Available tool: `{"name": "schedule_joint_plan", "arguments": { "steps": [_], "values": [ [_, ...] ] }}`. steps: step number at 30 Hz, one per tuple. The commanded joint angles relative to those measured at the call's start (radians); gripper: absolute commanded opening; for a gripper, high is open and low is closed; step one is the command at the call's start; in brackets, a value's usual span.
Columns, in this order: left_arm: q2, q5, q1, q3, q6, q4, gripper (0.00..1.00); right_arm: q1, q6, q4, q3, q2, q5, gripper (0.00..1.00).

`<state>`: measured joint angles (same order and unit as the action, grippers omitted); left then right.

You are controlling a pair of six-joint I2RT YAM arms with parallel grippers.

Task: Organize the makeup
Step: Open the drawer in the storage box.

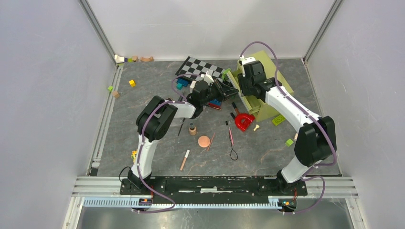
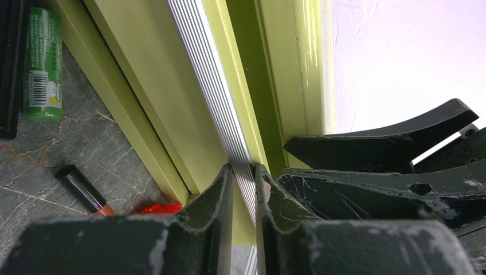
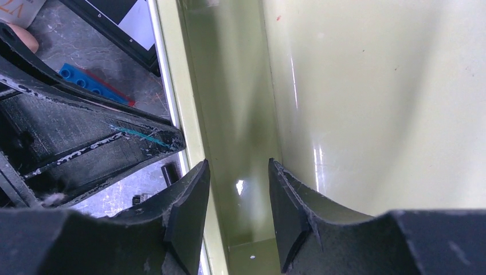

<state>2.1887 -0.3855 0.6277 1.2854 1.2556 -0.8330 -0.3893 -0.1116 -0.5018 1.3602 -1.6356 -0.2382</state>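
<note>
The makeup lies loose on the table: a small tan bottle (image 1: 192,129), a round peach puff (image 1: 204,141), a pink pencil (image 1: 211,141), a wooden pencil (image 1: 184,160) and a thin brush (image 1: 231,134). An olive-green case (image 1: 270,78) stands open at the back right. My left gripper (image 1: 232,90) (image 2: 243,172) is shut on the case's ribbed silver rim (image 2: 206,74). My right gripper (image 1: 242,92) (image 3: 238,166) is open on the inner side of the same wall (image 3: 189,103), both fingers over the empty green interior (image 3: 355,86). The two grippers almost touch.
A red horseshoe piece (image 1: 244,120) and a black-capped stick (image 2: 83,189) lie just in front of the case. A green tube (image 2: 42,63) rests beside its wall. A checkered board (image 1: 203,67) and blue bricks (image 3: 91,83) sit behind my left arm. Loose toy bricks are scattered around.
</note>
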Motion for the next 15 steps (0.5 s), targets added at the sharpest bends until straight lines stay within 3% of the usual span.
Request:
{"name": "schedule_joint_plan", "arguments": {
  "steps": [1,15],
  "values": [
    [-0.035,-0.019,0.002,-0.026,-0.087,0.069,0.02,0.038,0.017,-0.017,0.033,-0.019,-0.223,0.5],
    [-0.044,-0.025,-0.003,-0.046,-0.093,0.072,0.02,0.163,0.05,-0.033,0.059,-0.054,-0.195,0.5]
  ]
}}
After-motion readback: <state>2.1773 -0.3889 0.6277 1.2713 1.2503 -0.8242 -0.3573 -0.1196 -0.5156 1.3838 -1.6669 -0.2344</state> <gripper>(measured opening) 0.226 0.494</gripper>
